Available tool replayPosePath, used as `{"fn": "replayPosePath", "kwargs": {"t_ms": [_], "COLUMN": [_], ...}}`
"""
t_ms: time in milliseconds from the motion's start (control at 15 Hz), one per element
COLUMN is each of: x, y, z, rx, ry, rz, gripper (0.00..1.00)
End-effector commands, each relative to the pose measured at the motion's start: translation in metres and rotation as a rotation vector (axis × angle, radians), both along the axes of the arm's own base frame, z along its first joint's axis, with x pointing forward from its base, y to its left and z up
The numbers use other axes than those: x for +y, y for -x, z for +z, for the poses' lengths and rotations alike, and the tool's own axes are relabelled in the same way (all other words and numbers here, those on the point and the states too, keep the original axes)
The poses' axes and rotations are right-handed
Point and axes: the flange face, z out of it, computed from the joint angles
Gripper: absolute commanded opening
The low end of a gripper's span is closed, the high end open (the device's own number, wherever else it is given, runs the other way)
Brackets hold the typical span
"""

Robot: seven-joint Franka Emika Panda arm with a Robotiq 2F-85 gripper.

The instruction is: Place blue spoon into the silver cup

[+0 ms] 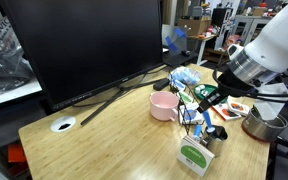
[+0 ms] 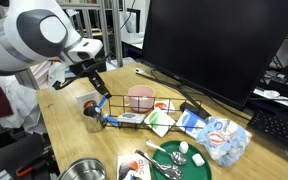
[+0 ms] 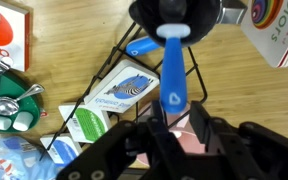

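Wrist view shows the claw (image 3: 177,128) part open at the handle end of the small, slim, bright blue plastic spoon (image 3: 173,75). The spoon points away from the claw. Its far end reaches the mouth of the small shiny silver metal cup (image 3: 174,12), which is dark inside. I cannot tell if the tip is inside the cup or just at the rim. The cup stands on the light wooden surface (image 3: 64,40), just beside a thin black wire rack (image 3: 112,62).

The spoon looks very light and stiff. Its plastic is smooth, so it may slip or twist in a loose hold. I think the best place to hold it is the flat handle, near the end, where the claw is now. The cup looks light too, so a push on its rim could tip it over.

The spoon is bright blue along the handle, with a small pale mark near the handle end.
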Motion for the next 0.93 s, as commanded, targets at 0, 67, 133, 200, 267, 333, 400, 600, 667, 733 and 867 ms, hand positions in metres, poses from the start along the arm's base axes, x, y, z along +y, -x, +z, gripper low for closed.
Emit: {"fn": "replayPosePath", "kwargs": {"t_ms": [0,67,133,200,267,333,400,600,667,733,867], "x": [0.0023,0.0027,0.003,0.0034,0.0033,0.003,0.0032,0.0032,0.0032,0.0034,0.0036], "y": [0.0002,0.0003,0.0003,0.0002,-0.0001,-0.0009,-0.0015,-0.0005,-0.0005,-0.0004,-0.0004], "z": [-0.0006,-0.0003,-0.0001,0.001,0.002,0.0041,0.0044,0.0023,0.0024,0.0024,0.0024], "rx": [-0.001,-0.003,-0.003,-0.007,-0.01,-0.017,-0.017,-0.01,-0.01,-0.01,-0.01], "ry": [-0.015,-0.015,-0.016,-0.017,-0.019,-0.023,-0.025,-0.012,-0.012,-0.012,-0.013], "rz": [0.01,0.011,0.013,0.014,0.014,0.012,0.014,0.007,0.007,0.007,0.007], "gripper": [0.66,0.73,0.8,0.88,0.94,0.98,1.0,1.0,1.0,1.0,1.0]}}
